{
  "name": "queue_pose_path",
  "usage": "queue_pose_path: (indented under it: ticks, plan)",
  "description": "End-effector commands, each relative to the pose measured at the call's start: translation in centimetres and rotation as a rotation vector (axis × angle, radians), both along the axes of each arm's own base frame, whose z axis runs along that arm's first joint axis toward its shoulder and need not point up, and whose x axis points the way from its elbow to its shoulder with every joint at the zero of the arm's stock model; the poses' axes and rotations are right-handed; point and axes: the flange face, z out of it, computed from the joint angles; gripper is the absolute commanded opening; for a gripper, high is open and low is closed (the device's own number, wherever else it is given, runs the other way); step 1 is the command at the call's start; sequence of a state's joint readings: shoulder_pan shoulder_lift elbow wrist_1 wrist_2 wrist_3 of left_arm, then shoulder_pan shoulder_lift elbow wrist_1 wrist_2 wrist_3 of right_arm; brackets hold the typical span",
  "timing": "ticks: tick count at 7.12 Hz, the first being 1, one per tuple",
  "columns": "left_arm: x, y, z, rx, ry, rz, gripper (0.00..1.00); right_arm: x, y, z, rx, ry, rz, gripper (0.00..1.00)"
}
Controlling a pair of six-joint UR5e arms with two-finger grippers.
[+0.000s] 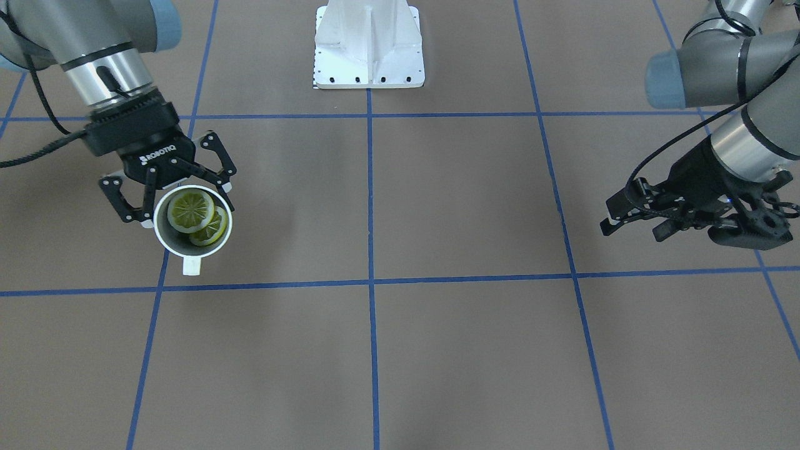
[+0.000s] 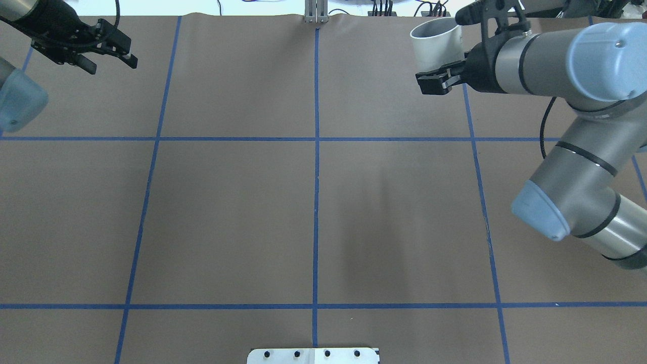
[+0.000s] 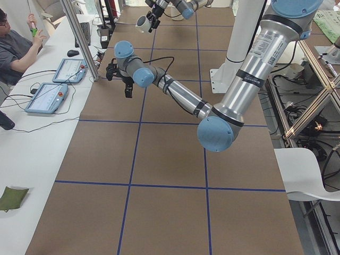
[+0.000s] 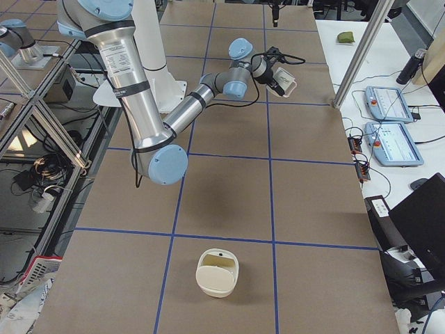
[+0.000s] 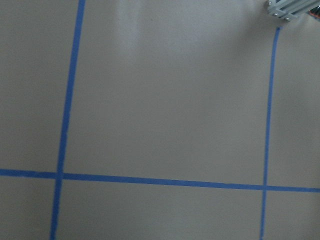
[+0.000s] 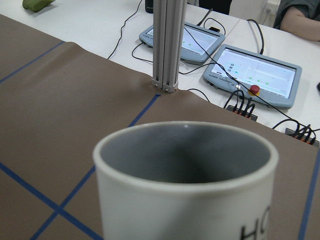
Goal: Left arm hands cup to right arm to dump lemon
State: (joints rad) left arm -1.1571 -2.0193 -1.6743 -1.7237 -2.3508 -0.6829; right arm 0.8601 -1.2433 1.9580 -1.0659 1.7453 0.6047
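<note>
Now we see the right gripper (image 1: 177, 199) clamped across the cup (image 1: 194, 251), one finger on each side of it, holding it clear of the table (image 1: 462, 200). The cup hangs over the far right part of the table, near the edge away from the robot. Its mouth faces up and its handle points away from the robot. Two lemon (image 1: 190, 209) slices lie inside it. Well apart, over the far left corner, the left gripper (image 2: 111, 61) hangs with its fingers spread, holding nothing.
</note>
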Motion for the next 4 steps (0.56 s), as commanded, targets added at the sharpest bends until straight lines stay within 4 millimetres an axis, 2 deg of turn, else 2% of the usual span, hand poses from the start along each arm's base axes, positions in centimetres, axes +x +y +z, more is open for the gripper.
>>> queue_pose_path:
  ticks: [1, 3, 4]
  plan:
    - [-1.4, -0.1, 2.3, 0.106, -0.17, 0.069, 1.0, 7.0, 4.0, 2.8, -0.017, 0.008, 0.039, 0.39]
    - [-1.3, 0.3, 1.8, 0.105, -0.17, 0.073, 1.0, 11.9, 9.6, 7.4, -0.076, 0.044, 0.056, 0.39]
    - [-1.2, 0.4, 1.4, 0.105, -0.166, 0.068, 1.0, 13.9, 11.5, 10.8, -0.052, 0.022, 0.069, 0.38]
